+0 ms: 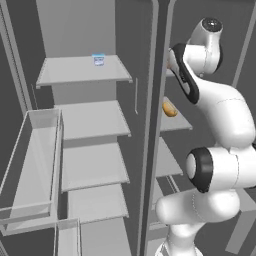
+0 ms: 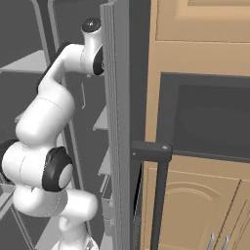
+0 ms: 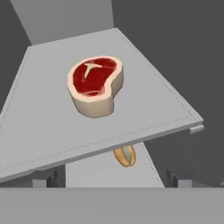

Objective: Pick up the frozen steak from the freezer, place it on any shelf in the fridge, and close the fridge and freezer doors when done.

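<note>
A kitchen: an open grey fridge (image 1: pixel 92 120) with shelves stands beside wooden cabinets (image 2: pixel 195 195).

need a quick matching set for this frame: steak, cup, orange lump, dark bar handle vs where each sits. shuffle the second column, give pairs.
Things:
1. steak
2. cup
3. orange lump
4. dark bar handle

Places:
A. top fridge shelf
B. freezer shelf below the steak's
C. edge of the open door, in front of the wooden cabinets
D. pale freezer shelf, in front of the hand camera

Pairs: 1-D, 2-A, 3-B, 4-C
</note>
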